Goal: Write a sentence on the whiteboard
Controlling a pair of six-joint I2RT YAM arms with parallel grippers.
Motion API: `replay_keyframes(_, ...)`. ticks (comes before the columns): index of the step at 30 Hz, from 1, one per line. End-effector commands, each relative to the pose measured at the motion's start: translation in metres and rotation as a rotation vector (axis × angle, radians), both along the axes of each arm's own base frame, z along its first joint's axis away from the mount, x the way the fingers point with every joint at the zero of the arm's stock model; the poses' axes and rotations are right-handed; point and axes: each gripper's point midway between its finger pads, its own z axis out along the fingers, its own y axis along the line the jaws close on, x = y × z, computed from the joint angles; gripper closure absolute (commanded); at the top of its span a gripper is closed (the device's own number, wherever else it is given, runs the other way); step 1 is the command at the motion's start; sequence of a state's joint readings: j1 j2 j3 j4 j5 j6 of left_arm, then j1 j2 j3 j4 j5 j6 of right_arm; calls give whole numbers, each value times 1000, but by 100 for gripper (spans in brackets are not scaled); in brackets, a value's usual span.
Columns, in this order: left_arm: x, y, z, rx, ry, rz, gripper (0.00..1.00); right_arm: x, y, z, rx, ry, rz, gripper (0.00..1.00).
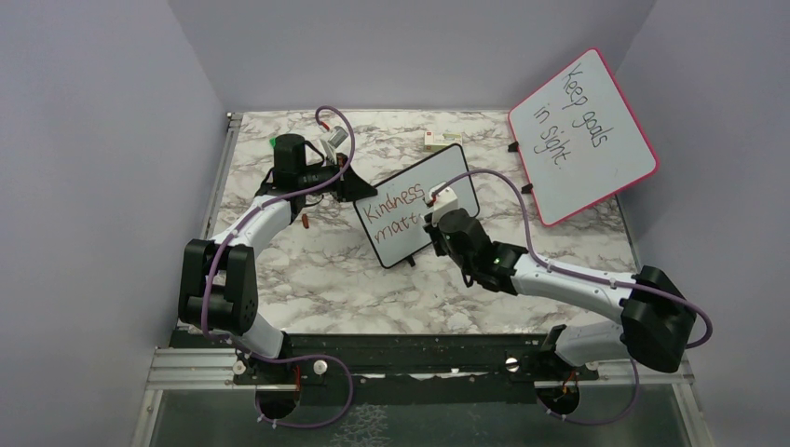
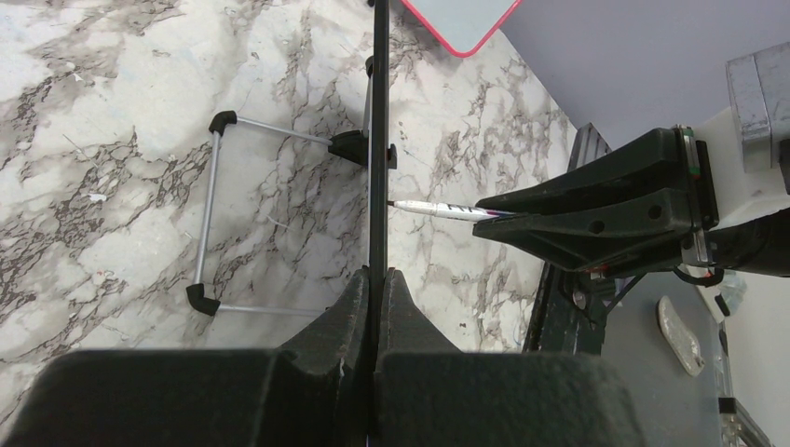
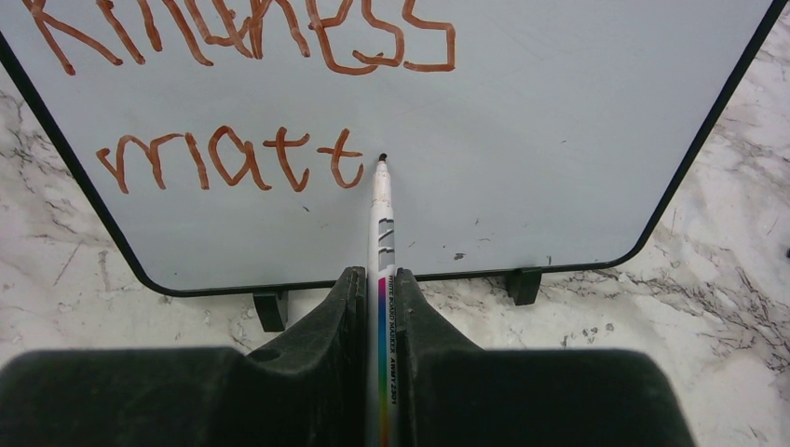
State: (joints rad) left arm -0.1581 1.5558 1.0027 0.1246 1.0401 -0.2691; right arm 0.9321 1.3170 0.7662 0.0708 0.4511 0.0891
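Midway through the sentence (image 3: pixel 285 142), the right gripper (image 3: pixel 380 276) pinches a marker (image 3: pixel 383 223) aimed straight at the whiteboard (image 3: pixel 559 121), tip seemingly touching just right of "matt", the left gripper (image 2: pixel 375 276) clamping its edge.

sentence (image 3: pixel 283 142) top line cropped, marker (image 3: pixel 382 237) rear hidden
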Motion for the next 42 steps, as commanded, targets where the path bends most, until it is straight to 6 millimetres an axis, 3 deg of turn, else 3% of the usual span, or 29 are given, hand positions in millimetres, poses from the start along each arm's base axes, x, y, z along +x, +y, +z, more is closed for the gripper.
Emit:
replay_keyframes(1, -6, 2, -11, 24, 58, 8, 100, 4, 4, 2, 16, -10, -5, 99)
replay_keyframes(23, -6, 2, -11, 24, 56, 7, 100, 16, -15, 12, 7, -55, -91, 99)
replay_keyframes(33, -5, 2, -11, 23, 56, 7, 100, 20, -10, 26, 27, -90, -77, 99)
replay_keyframes(42, -6, 2, -11, 24, 57, 7, 100, 17, 4, 24, 40, -68, -7, 99)
